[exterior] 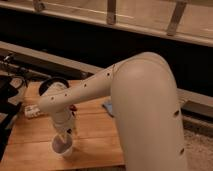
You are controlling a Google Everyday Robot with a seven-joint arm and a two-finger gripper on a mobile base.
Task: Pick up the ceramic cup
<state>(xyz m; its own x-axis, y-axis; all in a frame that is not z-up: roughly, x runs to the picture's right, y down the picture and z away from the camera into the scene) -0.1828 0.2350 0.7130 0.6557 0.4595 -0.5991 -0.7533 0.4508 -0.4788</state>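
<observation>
Claw above plain white ceramic cup

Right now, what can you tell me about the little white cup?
The ceramic cup is small, plain white and round-rimmed, with no handle showing. It stands upright on the wooden table, near its front edge. The gripper comes down right over its rim, hiding part of it, at the end of the big white arm.

Lab-like space: wooden table, metal railing, end effector over table

Wood table w/ black disc, blue item.
</observation>
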